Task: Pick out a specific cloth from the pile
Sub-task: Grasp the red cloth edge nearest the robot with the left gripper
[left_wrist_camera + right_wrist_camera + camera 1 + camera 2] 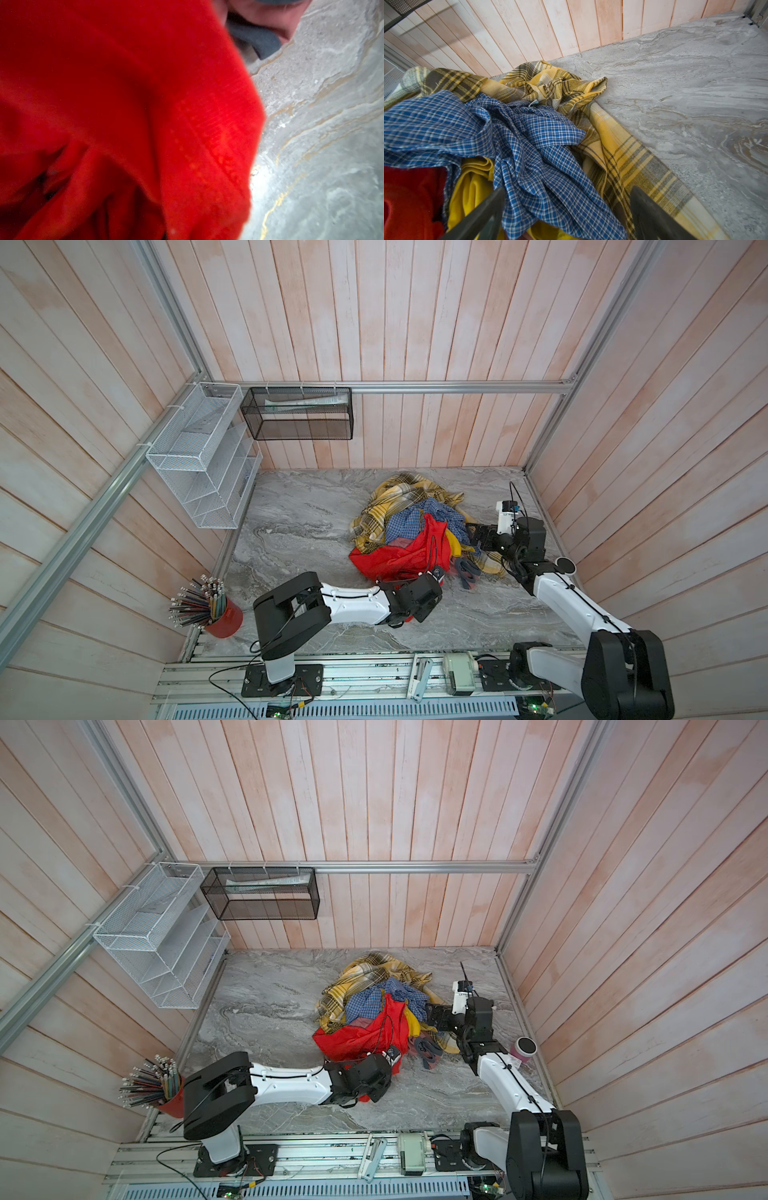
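Cloth [405, 553] long axis diagonal; peak points rearward

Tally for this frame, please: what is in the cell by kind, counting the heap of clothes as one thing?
Robot arms: 2, with left hand and right hand
Mesh wall baskets: 2, white basket and black basket
Cups: 2, red pencil cup and pink lidded cup
Clothes pile: 1, with the red cloth on its near side
Total: 7
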